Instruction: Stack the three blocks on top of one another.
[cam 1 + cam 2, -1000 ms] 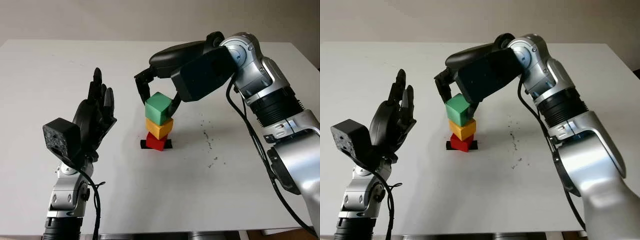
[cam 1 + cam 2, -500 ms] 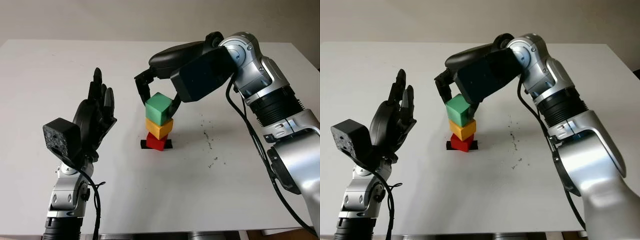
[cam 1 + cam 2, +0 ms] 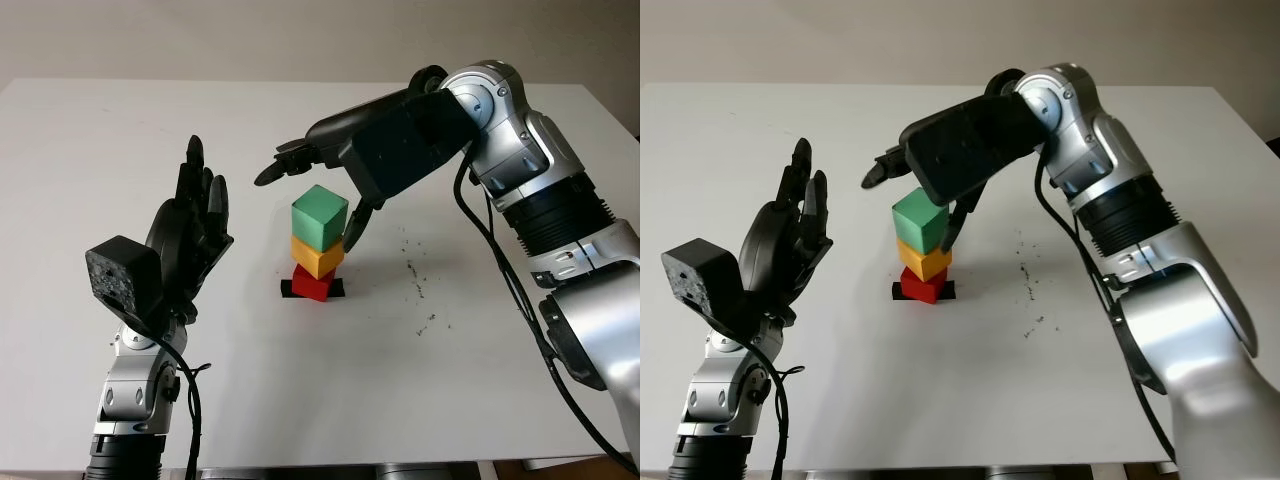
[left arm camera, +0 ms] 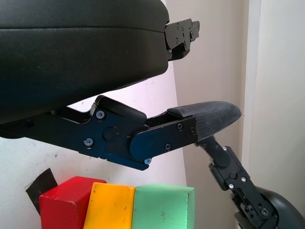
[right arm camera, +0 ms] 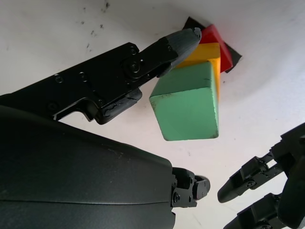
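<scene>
Stack: we see the green block [image 3: 319, 215] on the yellow block [image 3: 318, 258] on the red block [image 3: 312, 284], mid-surface.
Right robot hand [image 3: 330, 180]: open, holding nothing, around the green block without touching it.
Left robot hand [image 3: 190, 235]: open, at 9 o'clock.
Left to do: we judge only withdrawal.

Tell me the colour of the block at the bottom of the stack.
Red; clearest in the left eye view.

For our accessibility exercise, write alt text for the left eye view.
A green block sits on a yellow block on a red block; the open right hand hovers around the top, not touching. The left hand is raised, open, beside the stack.
</scene>
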Controlling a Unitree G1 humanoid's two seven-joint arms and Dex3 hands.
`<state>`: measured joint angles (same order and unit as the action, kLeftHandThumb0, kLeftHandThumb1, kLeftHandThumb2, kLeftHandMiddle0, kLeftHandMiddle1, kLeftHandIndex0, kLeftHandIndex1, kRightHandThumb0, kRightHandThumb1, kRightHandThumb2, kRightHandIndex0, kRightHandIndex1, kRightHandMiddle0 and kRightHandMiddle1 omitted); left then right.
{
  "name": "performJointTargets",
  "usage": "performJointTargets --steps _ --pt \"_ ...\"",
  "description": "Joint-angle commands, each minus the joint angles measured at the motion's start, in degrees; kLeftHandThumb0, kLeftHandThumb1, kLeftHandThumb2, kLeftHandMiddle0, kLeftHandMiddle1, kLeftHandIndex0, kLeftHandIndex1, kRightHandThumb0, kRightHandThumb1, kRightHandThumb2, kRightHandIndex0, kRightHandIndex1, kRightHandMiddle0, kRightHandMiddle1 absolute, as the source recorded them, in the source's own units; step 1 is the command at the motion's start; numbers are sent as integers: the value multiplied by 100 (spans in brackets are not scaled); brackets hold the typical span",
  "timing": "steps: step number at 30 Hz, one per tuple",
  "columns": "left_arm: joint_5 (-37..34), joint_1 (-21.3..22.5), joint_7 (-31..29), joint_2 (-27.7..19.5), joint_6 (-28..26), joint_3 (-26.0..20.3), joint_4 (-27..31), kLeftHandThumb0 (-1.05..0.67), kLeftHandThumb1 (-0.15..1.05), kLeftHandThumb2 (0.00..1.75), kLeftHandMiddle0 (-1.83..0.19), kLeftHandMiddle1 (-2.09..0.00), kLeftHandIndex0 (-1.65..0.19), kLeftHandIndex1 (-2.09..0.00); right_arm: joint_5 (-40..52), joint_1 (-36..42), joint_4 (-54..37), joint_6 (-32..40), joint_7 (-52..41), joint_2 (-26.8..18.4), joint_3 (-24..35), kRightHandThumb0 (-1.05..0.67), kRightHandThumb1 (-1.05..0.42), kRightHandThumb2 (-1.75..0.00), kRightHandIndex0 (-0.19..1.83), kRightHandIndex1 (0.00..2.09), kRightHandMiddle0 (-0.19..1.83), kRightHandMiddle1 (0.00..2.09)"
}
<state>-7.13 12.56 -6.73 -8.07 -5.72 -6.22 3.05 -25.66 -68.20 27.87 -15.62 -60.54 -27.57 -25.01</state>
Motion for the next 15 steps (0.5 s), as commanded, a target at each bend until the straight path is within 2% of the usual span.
performJointTargets --steps 1,8,11,13,15 --pt "10 -24 -21 -19 44 -4 18 -77 105 69 19 -1 19 0 -15 98 -99 -93 94 -111 6 -74 -83 -5 -19 0 -16 7" --pt "-18 10 -45 -28 23 -33 -4 -76 105 69 19 -1 19 0 306 153 -279 31 311 -246 368 -79 -84 -6 -19 0 -19 0" --pt "-43 9 -64 -37 0 -42 2 -77 105 69 19 0 19 0 541 398 -688 498 648 -354 818 -92 -96 -9 -19 0 -19 0" --pt "-34 0 -65 -54 15 -51 -9 -77 105 69 19 0 19 0 773 765 -1023 863 1013 -398 1231 -92 -102 -11 -19 0 -19 1" --pt "-33 -8 -74 -77 6 -63 -7 -76 105 70 19 0 19 -1 905 1213 -1338 1085 1494 -424 1598 -92 -104 -25 -18 1 -17 3"
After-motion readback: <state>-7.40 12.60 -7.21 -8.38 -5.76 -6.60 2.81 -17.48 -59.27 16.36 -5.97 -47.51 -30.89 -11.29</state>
